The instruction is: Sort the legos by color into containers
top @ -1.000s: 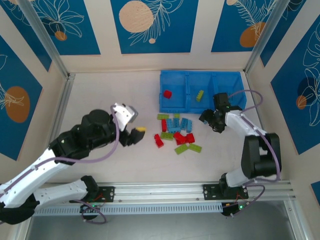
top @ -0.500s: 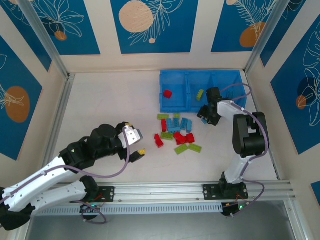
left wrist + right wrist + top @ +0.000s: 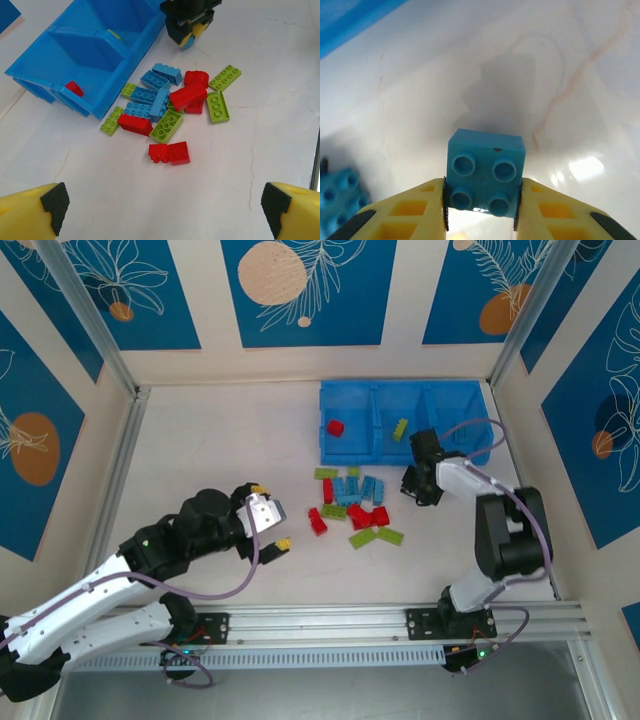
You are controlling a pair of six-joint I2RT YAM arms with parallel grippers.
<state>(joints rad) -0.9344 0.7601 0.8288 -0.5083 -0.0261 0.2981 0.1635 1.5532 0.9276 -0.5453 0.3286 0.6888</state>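
Red, lime green and light blue legos point(image 3: 353, 504) lie piled on the white table just in front of the blue tray of containers point(image 3: 345, 454). The left compartment holds a red brick point(image 3: 336, 427) and the middle one a green brick point(image 3: 400, 429). My right gripper point(image 3: 412, 481) hangs at the pile's right end, by the tray's near wall, shut on a light blue square brick point(image 3: 485, 170) between its yellow fingers point(image 3: 415, 212). My left gripper point(image 3: 271, 530) stands open left of the pile; its pads point(image 3: 52, 200) frame bare table below the legos point(image 3: 170, 102).
The left wrist view takes in the tray point(image 3: 85, 55), its red brick point(image 3: 74, 88) and the right gripper point(image 3: 189, 22) beyond the pile. Walls with blue panels enclose the table, a metal post point(image 3: 110, 340) at the back left.
My left gripper sank lower and opened wide. My right gripper closed on the light blue brick beside the tray.
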